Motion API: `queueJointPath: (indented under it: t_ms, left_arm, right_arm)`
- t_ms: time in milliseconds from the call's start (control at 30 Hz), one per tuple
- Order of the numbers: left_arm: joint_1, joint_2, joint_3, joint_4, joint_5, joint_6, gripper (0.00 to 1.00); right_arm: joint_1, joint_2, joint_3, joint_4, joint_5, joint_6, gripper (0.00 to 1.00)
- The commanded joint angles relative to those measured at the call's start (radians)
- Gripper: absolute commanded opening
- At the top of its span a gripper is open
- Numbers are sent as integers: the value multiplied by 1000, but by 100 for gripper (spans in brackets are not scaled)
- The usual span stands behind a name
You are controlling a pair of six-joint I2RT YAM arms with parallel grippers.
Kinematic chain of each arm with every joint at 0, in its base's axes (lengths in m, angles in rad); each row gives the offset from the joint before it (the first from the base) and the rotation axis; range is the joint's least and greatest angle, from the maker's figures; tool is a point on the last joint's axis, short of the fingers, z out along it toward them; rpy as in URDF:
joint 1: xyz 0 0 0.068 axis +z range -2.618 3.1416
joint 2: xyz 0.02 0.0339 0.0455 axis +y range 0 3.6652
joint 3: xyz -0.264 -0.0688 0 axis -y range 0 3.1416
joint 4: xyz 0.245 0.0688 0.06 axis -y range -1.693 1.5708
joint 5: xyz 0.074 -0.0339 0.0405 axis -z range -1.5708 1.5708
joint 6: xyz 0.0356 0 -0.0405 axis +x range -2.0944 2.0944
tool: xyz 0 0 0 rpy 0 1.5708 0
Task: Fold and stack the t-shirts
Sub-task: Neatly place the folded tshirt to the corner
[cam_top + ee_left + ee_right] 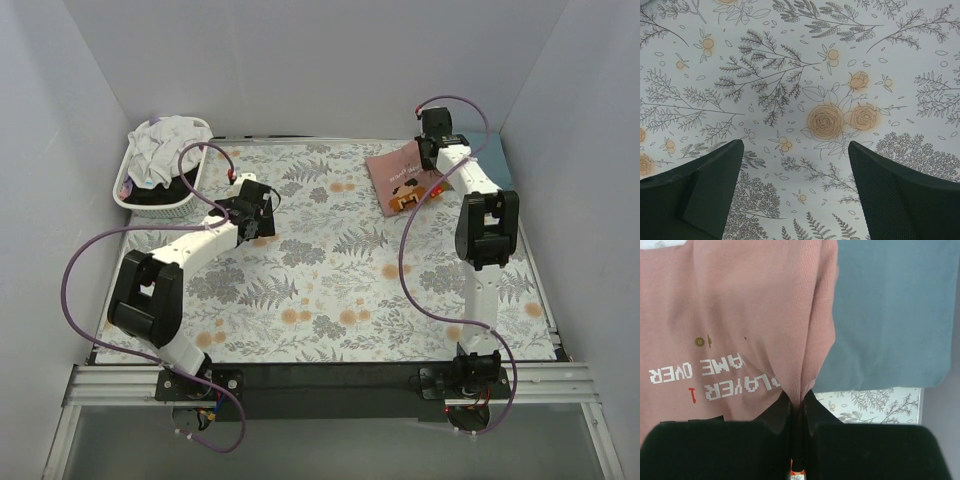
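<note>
A folded dusty-pink t-shirt [400, 180] with a cartoon print lies at the back right of the table. In the right wrist view the pink t-shirt [740, 315] shows white upside-down lettering. My right gripper [432, 158] is shut, pinching a fold of its edge [799, 401]. A teal-blue t-shirt [890, 315] lies flat under and right of the pink one; it also shows in the top view [490, 150]. My left gripper [262, 212] hovers open and empty over the floral cloth [800, 150] at the left-centre. White and dark tees [160, 150] fill the basket.
The white slatted basket [140, 200] stands at the back left. The grey-and-orange floral cloth [330, 270] covers the table. Grey walls close in on three sides. Purple cables loop beside both arms.
</note>
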Motion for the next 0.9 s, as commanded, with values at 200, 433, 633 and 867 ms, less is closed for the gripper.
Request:
queueJointPath:
  t_ms: [200,433,633,867]
  left_arm:
    - [1,29,36,-24,13,-19,84]
    - [1,46,47,-35,25,-20,84]
    - [1,60,48,-39,29,-20,84]
    - [1,80,61,-49,45,-20,84]
  right_arm:
    - [-65,47,118,156,28,-12,1]
    - [-89,42,138,246,-68,5,1]
    - [-123,78,212,286,-64,50,1]
    - [-209,27,204,300,-110,53,1]
